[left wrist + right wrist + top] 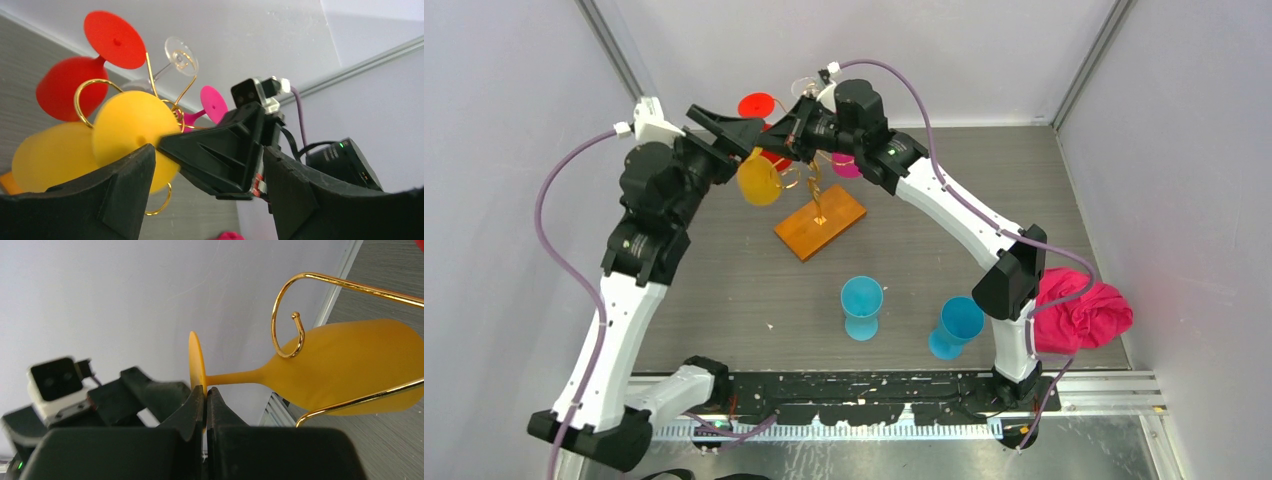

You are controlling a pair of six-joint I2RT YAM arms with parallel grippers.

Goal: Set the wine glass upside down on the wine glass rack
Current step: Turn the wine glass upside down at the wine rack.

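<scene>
The yellow wine glass point(759, 178) is held at the gold wire rack point(814, 180), which stands on an orange-brown wooden base point(821, 224). In the right wrist view my right gripper point(205, 390) is shut on the rim of the glass's foot point(197, 360). Its stem lies sideways and its bowl point(350, 365) sits between two gold scroll arms point(285, 315). My left gripper point(209, 155) is open and empty, its fingers point(125, 185) either side of the right gripper, close to the yellow foot point(132, 135). In the top view the left gripper point(734, 128) faces the right gripper point(796, 130).
A red glass point(62, 87), a clear glass point(181, 56) and a pink glass point(214, 104) hang on the rack. Two blue glasses point(861, 305) point(956, 325) stand on the table near the front. A pink cloth point(1079, 310) lies at the right, beside the right arm.
</scene>
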